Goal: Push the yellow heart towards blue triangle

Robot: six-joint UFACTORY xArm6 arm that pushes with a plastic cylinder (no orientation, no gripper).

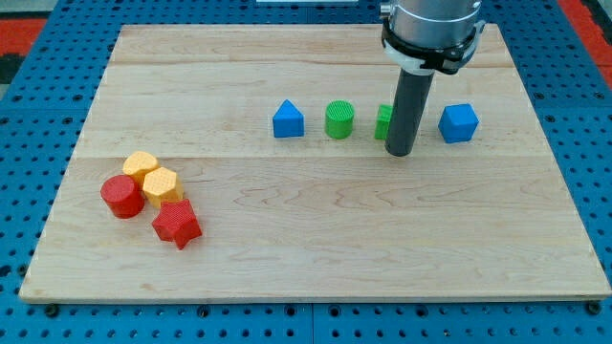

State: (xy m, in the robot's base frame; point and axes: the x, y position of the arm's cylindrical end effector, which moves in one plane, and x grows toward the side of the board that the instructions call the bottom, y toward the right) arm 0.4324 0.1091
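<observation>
Two yellow blocks sit touching at the view's left. The upper one (pixel 141 165) looks like the yellow heart, and the lower one (pixel 162 185) looks like a hexagon. The blue triangle (pixel 288 120) stands near the board's middle, far to their right and higher in the view. My tip (pixel 400 152) is down on the board well to the right of the triangle, between a green block (pixel 382 121) that the rod partly hides and a blue cube (pixel 459 123). The tip is far from the yellow blocks.
A green cylinder (pixel 338 119) stands just right of the blue triangle. A red cylinder (pixel 121 196) touches the yellow blocks on their left. A red star (pixel 176 224) lies just below them. The wooden board (pixel 316 258) lies on a blue pegboard.
</observation>
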